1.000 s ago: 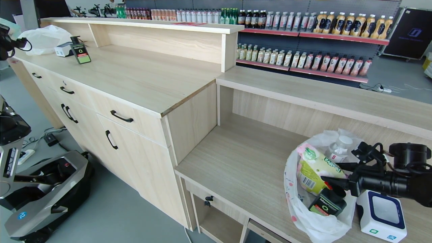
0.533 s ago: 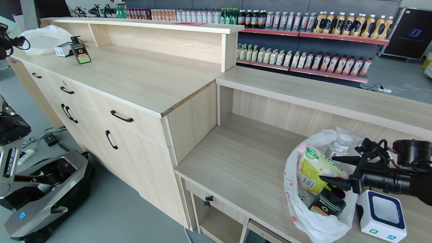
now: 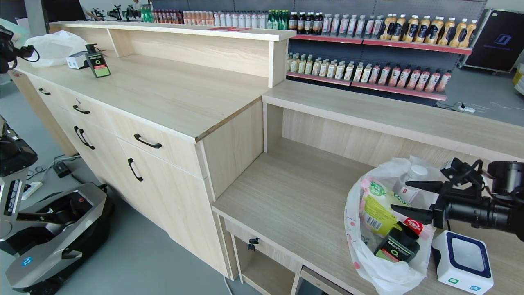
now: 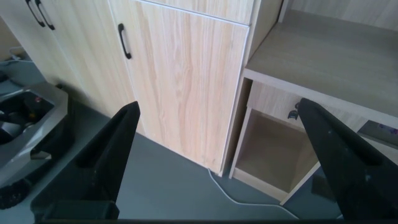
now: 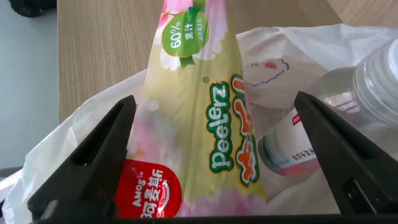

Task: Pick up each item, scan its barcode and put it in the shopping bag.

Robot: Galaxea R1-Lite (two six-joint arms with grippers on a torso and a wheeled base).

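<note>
Pincer [image 3: 400, 196] on my right hangs open, empty, over the shopping bag [image 3: 360, 254] at lower right, snack pouch [image 3: 374, 207] inside. Risk: I snag the thin plastic and drag it off the counter [image 3: 294, 196].

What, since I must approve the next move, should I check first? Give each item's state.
1. The right gripper open, empty: ok.
2. The snack pouch inside the shopping bag: ok.
3. The shopping bag standing open on the counter: ok.
4. The right gripper free of the plastic: cannot tell.
5. The left gripper open, empty: ok.
6. Every bagged item scanned: cannot tell.
</note>
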